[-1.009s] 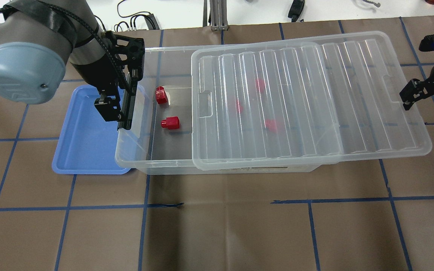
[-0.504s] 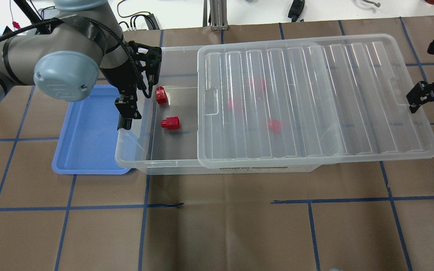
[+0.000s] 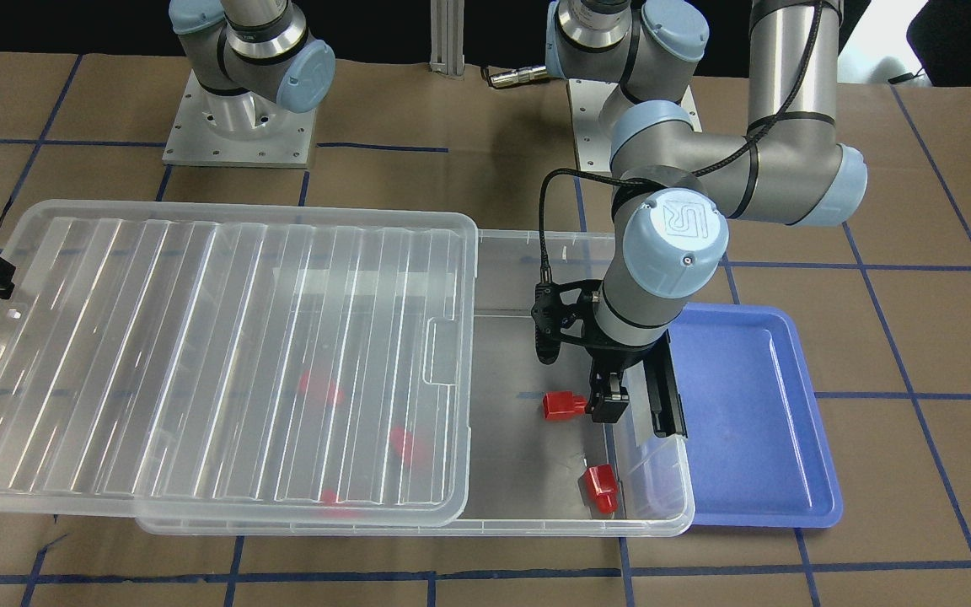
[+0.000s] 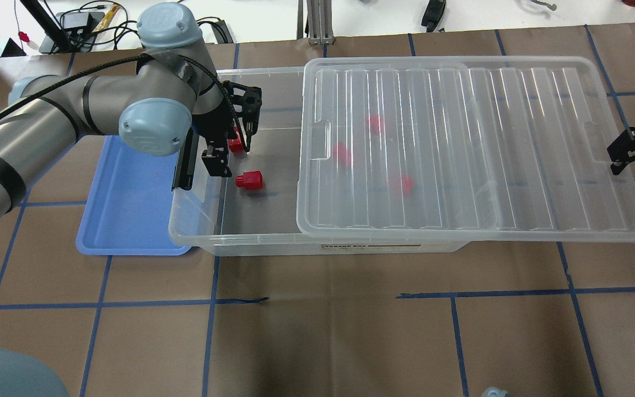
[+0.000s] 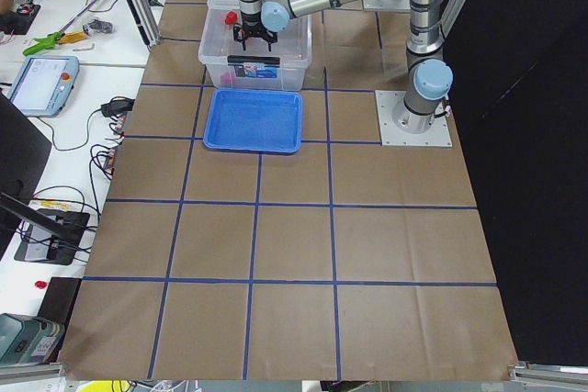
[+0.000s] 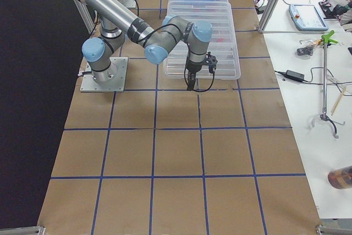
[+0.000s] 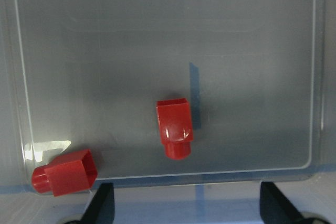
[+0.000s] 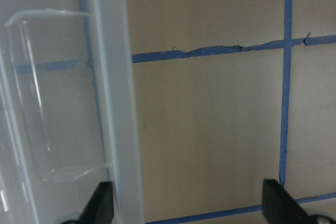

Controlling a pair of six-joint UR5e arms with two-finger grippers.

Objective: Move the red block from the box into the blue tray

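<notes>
The clear box (image 4: 251, 238) has its ribbed lid (image 4: 461, 149) slid toward the right, leaving the left end uncovered. Two red blocks (image 4: 249, 180) (image 4: 235, 144) lie on the uncovered floor; three more show blurred through the lid. My left gripper (image 4: 222, 150) is open and empty over that opening, just inside the end wall. In the left wrist view one red block (image 7: 175, 127) lies between the fingertips' lines and another (image 7: 65, 171) lies near the left fingertip. The blue tray (image 4: 124, 209) lies empty left of the box. My right gripper (image 4: 626, 149) is open at the lid's right rim (image 8: 115, 103).
A black latch bar (image 4: 183, 165) runs along the box's left end wall between the tray and the opening. An aluminium post (image 4: 317, 22) and cables lie beyond the table's far edge. Brown paper with blue tape lines (image 4: 323, 342) covers the table.
My left gripper moved right, from over the box's end wall and tray edge to over the uncovered box floor. The lid slid further right and the right gripper moved right with it.
</notes>
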